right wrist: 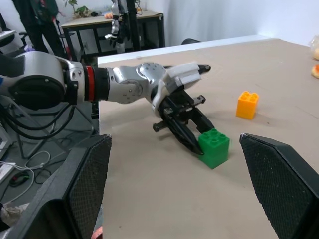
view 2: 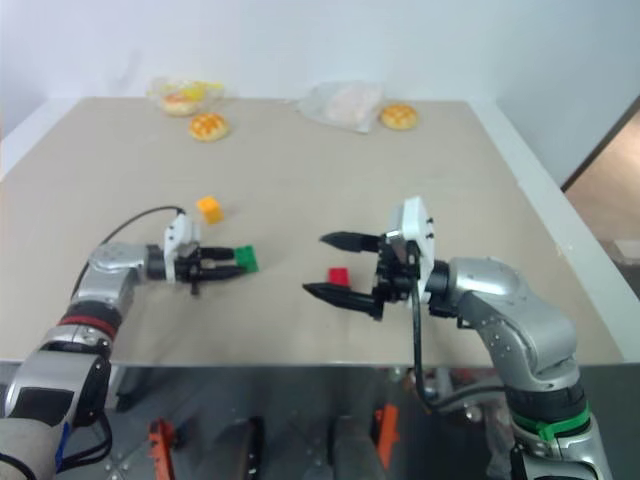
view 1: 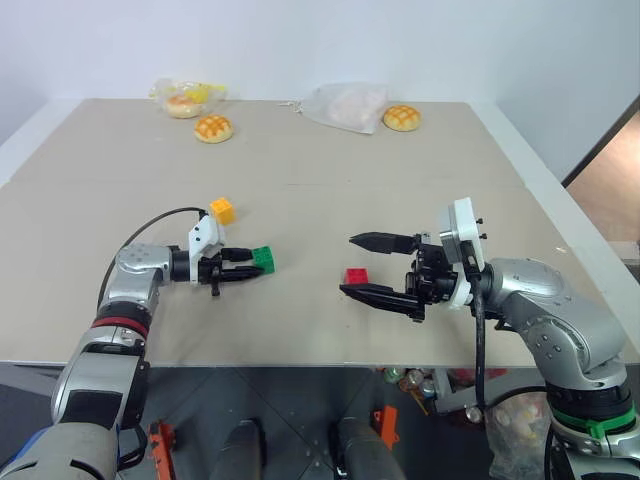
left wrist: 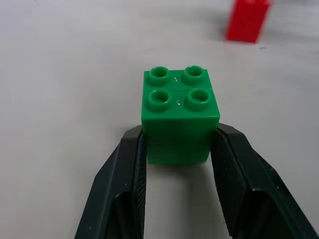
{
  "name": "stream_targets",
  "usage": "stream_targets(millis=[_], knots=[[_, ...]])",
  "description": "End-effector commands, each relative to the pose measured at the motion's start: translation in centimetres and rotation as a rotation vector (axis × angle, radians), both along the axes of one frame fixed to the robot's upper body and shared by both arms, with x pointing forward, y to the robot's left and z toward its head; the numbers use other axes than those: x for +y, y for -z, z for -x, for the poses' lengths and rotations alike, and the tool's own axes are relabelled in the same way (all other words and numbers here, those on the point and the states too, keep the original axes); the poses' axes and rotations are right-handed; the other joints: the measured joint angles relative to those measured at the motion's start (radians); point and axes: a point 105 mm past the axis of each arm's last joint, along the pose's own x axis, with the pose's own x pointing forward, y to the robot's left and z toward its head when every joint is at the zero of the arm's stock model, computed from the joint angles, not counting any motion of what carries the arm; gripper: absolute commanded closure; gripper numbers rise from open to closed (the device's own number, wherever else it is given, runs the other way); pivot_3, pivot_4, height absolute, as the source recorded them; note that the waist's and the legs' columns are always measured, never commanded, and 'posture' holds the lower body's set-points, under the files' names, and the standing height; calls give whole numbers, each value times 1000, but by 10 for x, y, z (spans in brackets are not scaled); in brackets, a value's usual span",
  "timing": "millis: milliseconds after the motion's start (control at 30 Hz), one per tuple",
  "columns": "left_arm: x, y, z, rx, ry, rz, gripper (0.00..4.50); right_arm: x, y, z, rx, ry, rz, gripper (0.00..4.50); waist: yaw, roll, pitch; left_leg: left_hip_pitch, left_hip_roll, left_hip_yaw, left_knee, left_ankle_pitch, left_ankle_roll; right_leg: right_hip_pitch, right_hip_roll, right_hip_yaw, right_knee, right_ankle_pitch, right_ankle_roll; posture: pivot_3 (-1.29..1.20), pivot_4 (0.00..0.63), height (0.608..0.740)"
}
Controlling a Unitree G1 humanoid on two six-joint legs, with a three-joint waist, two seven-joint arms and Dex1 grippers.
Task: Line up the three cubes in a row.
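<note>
My left gripper [view 1: 252,264] is shut on the green cube [view 1: 264,259], which rests on the table left of centre. In the left wrist view, its fingers [left wrist: 124,184] press both sides of the studded green cube [left wrist: 179,114]. The orange-yellow cube [view 1: 222,210] sits just behind that gripper, apart from it. To the right lies the red cube [view 1: 356,276]. My right gripper [view 1: 348,265] is open and points left, its fingers lying either side of the red cube in the head view. In the right wrist view it holds nothing between its fingers [right wrist: 84,189].
Two round golden buns [view 1: 213,128] [view 1: 402,117] and two plastic bags [view 1: 185,97] [view 1: 345,105] lie along the far edge. The table's front edge [view 1: 300,362] runs just below both grippers. Bare tabletop spans the middle.
</note>
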Motion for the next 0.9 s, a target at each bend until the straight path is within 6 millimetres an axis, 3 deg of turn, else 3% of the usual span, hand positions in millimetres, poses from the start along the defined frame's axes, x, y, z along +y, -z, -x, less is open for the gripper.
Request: stream_targets(millis=[33, 200, 500, 900], knots=[[-26, -11, 13, -41, 137, 16, 3220, -9, -9, -3, -52, 27, 3, 229, 3, 0, 0, 0, 0, 0, 0, 0, 0, 0, 0, 0, 0, 0, 0, 0, 150, 740], [-41, -2, 21, -23, 175, 18, 3220, -28, -7, -14, -52, 107, 27, 229, 3, 0, 0, 0, 0, 0, 1, 0, 0, 0, 0, 1, 0, 0, -1, 0, 150, 740], [-26, 19, 21, 20, 122, -30, 3220, -68, 4, -28, -31, 248, 77, 229, 4, 0, 0, 0, 0, 0, 2, 0, 0, 0, 0, 1, 0, -1, -1, 0, 150, 740], [-41, 7, 9, -16, 116, 1, 3220, -64, 1, -34, -42, 240, 63, 229, 7, 0, 0, -1, -1, 0, 7, 0, 1, 1, 0, 1, 0, 1, 0, 0, 150, 740]])
